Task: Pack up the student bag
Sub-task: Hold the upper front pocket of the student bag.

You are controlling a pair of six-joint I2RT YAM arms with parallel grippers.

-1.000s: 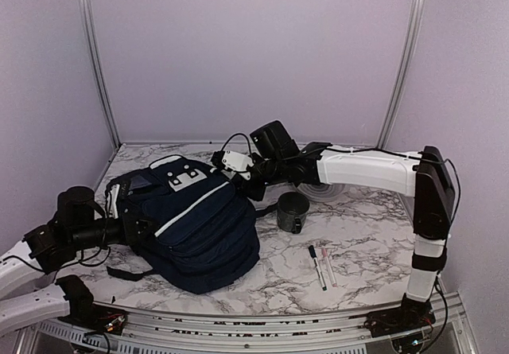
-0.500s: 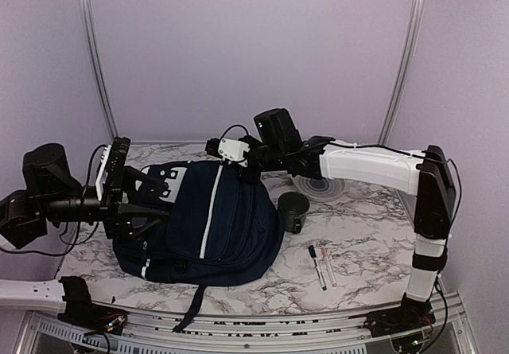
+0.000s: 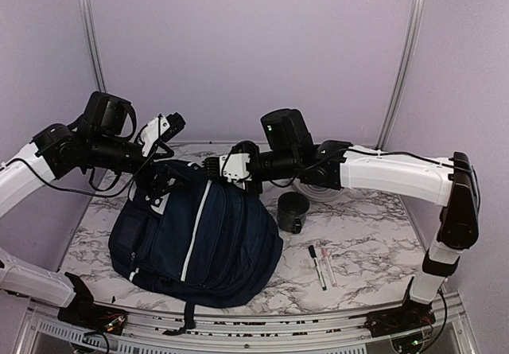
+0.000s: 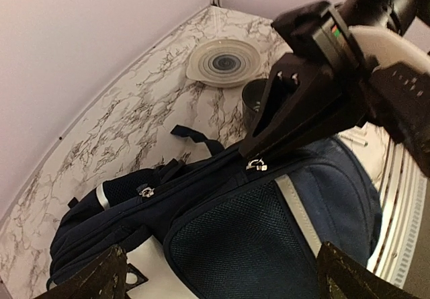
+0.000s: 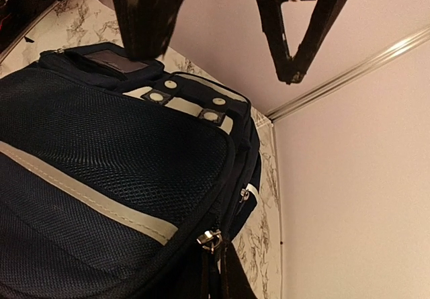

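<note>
Left gripper (image 4: 218, 248) hangs over the far left end of the student bag (image 3: 215, 243) with its fingers (image 4: 101, 279) spread wide. Nothing is clamped between them, and whether they touch the fabric cannot be told. In the left wrist view they frame a white patch and a dark mesh pocket of the bag.

The right gripper (image 5: 216, 67) reaches in from the right to the far top edge of the bag. Its jaws are nearly shut. From the left wrist camera its dark fingertips sit just beside a silver zipper pull (image 4: 255, 165) on the bag's upper seam. Contact with it cannot be made out.

The bag lies front up on the left and middle of the marble table (image 3: 374, 235). Its top points to the far side and its bottom to the near edge. A white stripe runs down its front, and a black strap (image 3: 187, 318) trails off toward the near rail.

A dark mug (image 3: 293, 211) stands just beside the bag's right flank. A pale round plate (image 4: 224, 62) lies farther back, under the right arm. Two markers (image 3: 322, 266) lie side by side on the near right of the table, apart from the bag.
</note>
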